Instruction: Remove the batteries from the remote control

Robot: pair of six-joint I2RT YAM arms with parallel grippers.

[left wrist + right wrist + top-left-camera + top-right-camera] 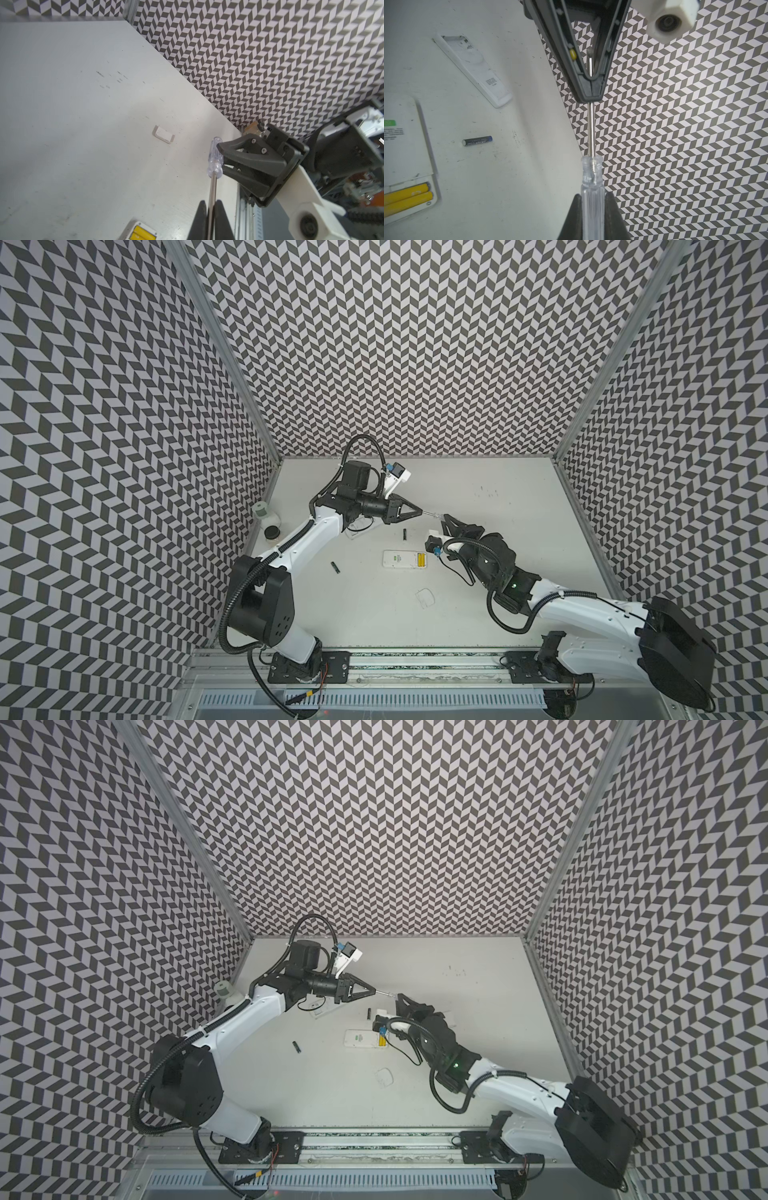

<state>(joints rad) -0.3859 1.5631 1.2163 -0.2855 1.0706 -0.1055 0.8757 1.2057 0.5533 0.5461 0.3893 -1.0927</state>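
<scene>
First black battery (335, 567): loose on the table (498, 593), left of the remote control (399, 560) and apart from it.

Long remote (475, 70): slim, white, back up. In both top views it is partly hidden under the left arm.

The remote control is a white rounded slab, back up, with a green label. Its battery bay is open at the right end. Two yellow batteries (421, 561) sit in it side by side, both smooth glossy cylinders.

Second black battery (477, 141): on the table between the two remotes, touching neither. It is matte black with a blue band at one end.

Left gripper (420, 512): black triangular fingers pinched fully together on the bare steel shaft of the screwdriver (432, 514). The shaft tip pokes through between them.

Right gripper (444, 517): clamped on the screwdriver's clear fluted plastic handle.

The screwdriver spans the two grippers, roughly level and off the table.

Small white cover (164, 135): flat with turned-up ends, alone on bare table in the left wrist view.
</scene>
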